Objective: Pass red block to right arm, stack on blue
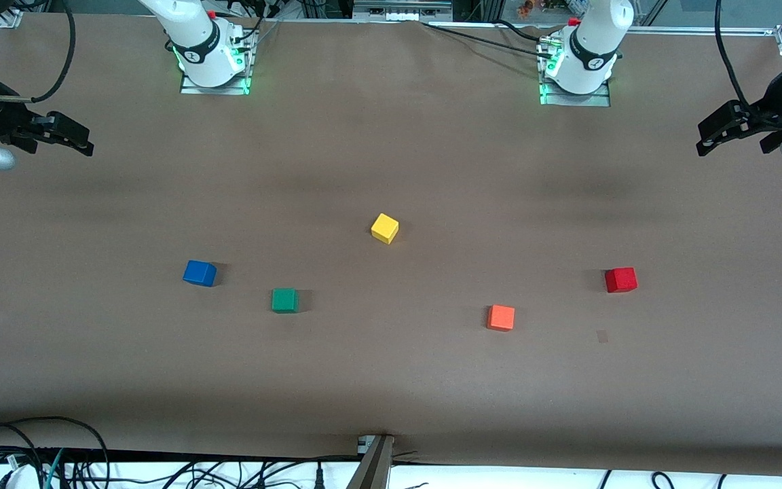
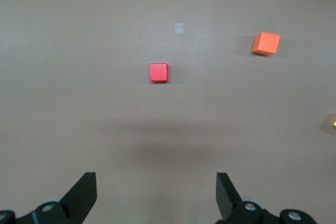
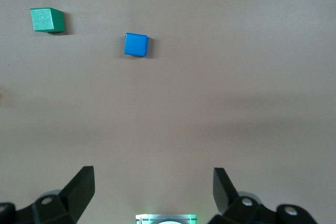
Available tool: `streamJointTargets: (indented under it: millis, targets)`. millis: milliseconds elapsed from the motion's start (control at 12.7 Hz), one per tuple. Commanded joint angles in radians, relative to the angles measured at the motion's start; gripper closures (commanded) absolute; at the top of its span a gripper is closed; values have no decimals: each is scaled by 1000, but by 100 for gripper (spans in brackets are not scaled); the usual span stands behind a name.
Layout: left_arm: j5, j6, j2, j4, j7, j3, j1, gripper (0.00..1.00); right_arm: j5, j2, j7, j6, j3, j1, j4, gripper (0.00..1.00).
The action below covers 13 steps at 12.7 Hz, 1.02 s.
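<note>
The red block (image 1: 620, 279) lies on the brown table toward the left arm's end; it also shows in the left wrist view (image 2: 158, 72). The blue block (image 1: 199, 273) lies toward the right arm's end and shows in the right wrist view (image 3: 136, 44). My left gripper (image 1: 701, 142) hangs open and empty high over the table's edge at its own end, well apart from the red block; its own view (image 2: 156, 182) shows the jaws wide apart. My right gripper (image 1: 87, 145) hangs open and empty over the table's other end, its jaws also wide apart in its own view (image 3: 153, 177).
A green cube (image 1: 284, 300) lies beside the blue block, slightly nearer the front camera. An orange cube (image 1: 500, 317) lies beside the red block toward the middle. A yellow cube (image 1: 384, 228) sits mid-table. A small pale patch (image 1: 602, 336) marks the table near the red block.
</note>
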Motion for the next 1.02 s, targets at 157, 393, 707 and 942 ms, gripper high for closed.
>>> streamJointTargets:
  millis: [157, 393, 707, 942]
  targets:
    - [-17, 11, -16, -12, 0, -8, 0, 0, 0, -9, -2, 2, 5, -7, -4, 0]
    - [-17, 9, -16, -10, 0, -8, 0, 0, 0, -9, -2, 2, 5, -7, -6, 0]
    - [-15, 5, -16, -10, 6, -8, 0, 0, 0, -7, -2, 2, 5, -7, -6, 0]
    - [-12, 5, -12, -10, 13, -8, 0, 0, 0, -9, -4, 2, 5, -7, -6, 0]
